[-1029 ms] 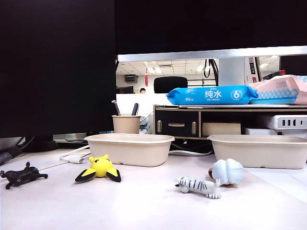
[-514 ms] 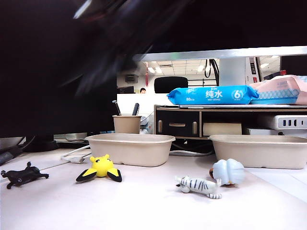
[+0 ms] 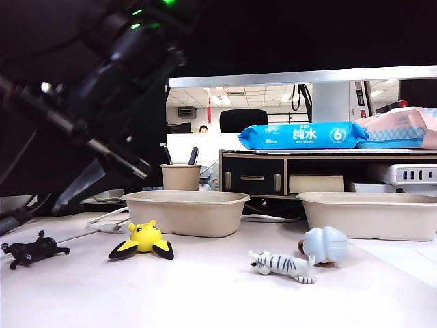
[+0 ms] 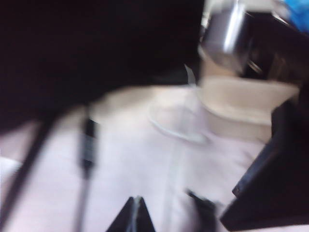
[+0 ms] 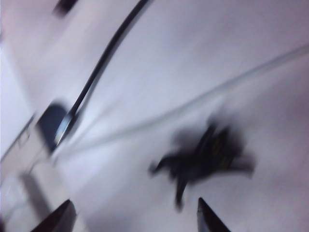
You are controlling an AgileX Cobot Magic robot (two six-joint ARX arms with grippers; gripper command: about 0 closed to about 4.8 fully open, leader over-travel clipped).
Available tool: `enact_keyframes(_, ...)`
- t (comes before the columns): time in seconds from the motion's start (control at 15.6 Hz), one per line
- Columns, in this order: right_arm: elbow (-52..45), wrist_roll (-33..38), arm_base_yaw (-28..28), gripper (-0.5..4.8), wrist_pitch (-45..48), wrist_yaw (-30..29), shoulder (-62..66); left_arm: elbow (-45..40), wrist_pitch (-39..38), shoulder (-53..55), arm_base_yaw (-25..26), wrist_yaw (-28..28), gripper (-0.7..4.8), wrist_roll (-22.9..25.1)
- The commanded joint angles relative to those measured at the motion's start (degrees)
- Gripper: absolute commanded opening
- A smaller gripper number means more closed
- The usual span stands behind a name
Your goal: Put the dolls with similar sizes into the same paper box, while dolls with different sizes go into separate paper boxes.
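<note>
Beige pulp is what stands out: two paper boxes sit at the back of the counter (image 3: 205, 301), the left paper box (image 3: 184, 217) and the right paper box (image 3: 372, 219) well apart, and I see no doll in either. All four dolls lie on the counter in front of them. The black animal (image 3: 31, 251) is far left, and the yellow creature (image 3: 142, 240) is just before the left paper box. The striped tiger (image 3: 281, 265) lies on its side just beside the pale blue doll (image 3: 324, 244), near the right paper box.

My right claw (image 3: 102, 179) hangs across at the left of the exterior view, above the black animal and clear of it. Its wrist camera shows the right claw (image 5: 135, 220) spread wide with nothing between the fingertips, the black animal (image 5: 203, 157) blurred on the counter beyond.

My left claw (image 4: 136, 217) is smeared by blur, but it is closed.
</note>
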Motion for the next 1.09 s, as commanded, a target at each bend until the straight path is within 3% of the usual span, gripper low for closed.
enact_keyframes(0.06,4.28,2.69,0.11,3.27,-3.06,6.01,2.45,0.04,0.5,-0.35,1.86,0.15,-0.05,0.2)
enact_keyframes(0.13,5.22,3.72,0.09,3.23,-4.52,7.5,2.91,0.04,0.5,-0.35,1.86,0.2,-0.05,0.2)
enact_keyframes(0.26,5.33,5.22,0.11,2.46,-5.18,8.11,3.1,0.04,0.5,-0.37,1.6,0.2,-0.05,0.2)
enact_keyframes(1.09,5.31,9.77,2.08,2.48,-3.98,10.69,6.36,0.04,0.5,-0.9,1.6,0.2,-0.05,0.2)
